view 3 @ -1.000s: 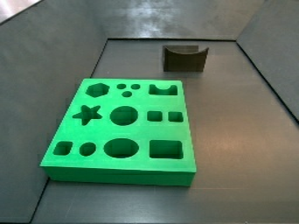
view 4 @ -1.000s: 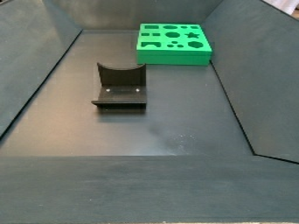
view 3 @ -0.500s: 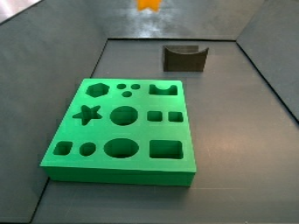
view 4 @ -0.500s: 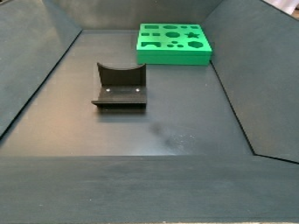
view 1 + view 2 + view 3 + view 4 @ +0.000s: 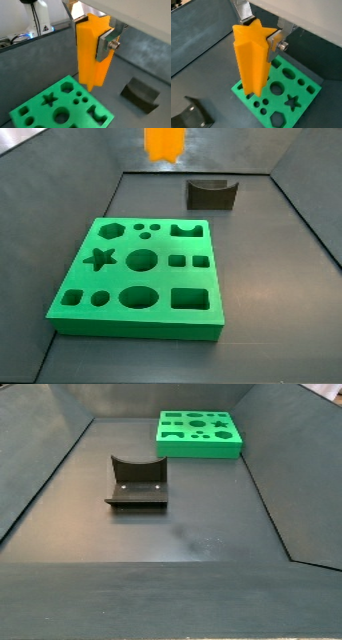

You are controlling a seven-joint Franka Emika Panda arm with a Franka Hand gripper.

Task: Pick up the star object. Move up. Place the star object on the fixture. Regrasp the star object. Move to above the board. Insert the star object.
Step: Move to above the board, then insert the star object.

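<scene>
The star object point(image 5: 91, 52) is an orange-yellow ridged peg that hangs upright, with my gripper point(image 5: 90, 34) shut on its upper end. Both wrist views show silver fingers point(image 5: 272, 46) pressed to opposite sides of the star object point(image 5: 252, 62). Under it lies the bright-green board point(image 5: 278, 100) with its cut-out holes. In a side view only the peg's lower part point(image 5: 163, 142) shows at the top edge, high above the board point(image 5: 167, 278); the gripper is out of that frame. The dark fixture point(image 5: 211, 194) stands bare.
Grey walls slope up around the dark floor. In a side view the fixture point(image 5: 136, 482) stands mid-floor with the board point(image 5: 201, 446) behind it. Wrist views show the fixture point(image 5: 140, 93) beside the board point(image 5: 70, 107).
The star object has come down into a side view from the top edge: absent one second ago, a small tip half a second ago, more of it now.
</scene>
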